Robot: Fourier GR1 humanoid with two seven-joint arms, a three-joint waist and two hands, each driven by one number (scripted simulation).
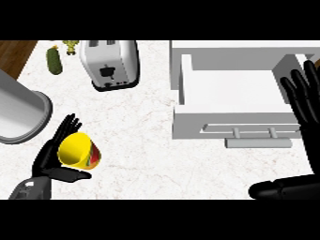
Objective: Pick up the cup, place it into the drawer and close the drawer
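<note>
Left hand (51, 157) at lower left, fingers and thumb open round the cup (79, 151), not gripping it. Cup is yellow inside with a coloured outer wall, tilted on its side, mouth facing up and toward the left hand's palm; cannot tell if it touches the counter (141, 140). Just above and left of this hand, a large grey cylinder (13, 110) leans in from the left edge. Further up from the hand: white toaster (109, 64), a green cucumber-like item (54, 60) beside it, and a small yellow-green object (71, 46) at the top edge, too small to identify.

Right hand (313, 101) at right side, fingers straight and spread, holding nothing, palm over the right edge of the drawer (224, 93). Drawer is white, pulled open, handle (252, 131) on its front just left of the right hand's wrist. Cup is well apart from the drawer, off to the right hand's left.
</note>
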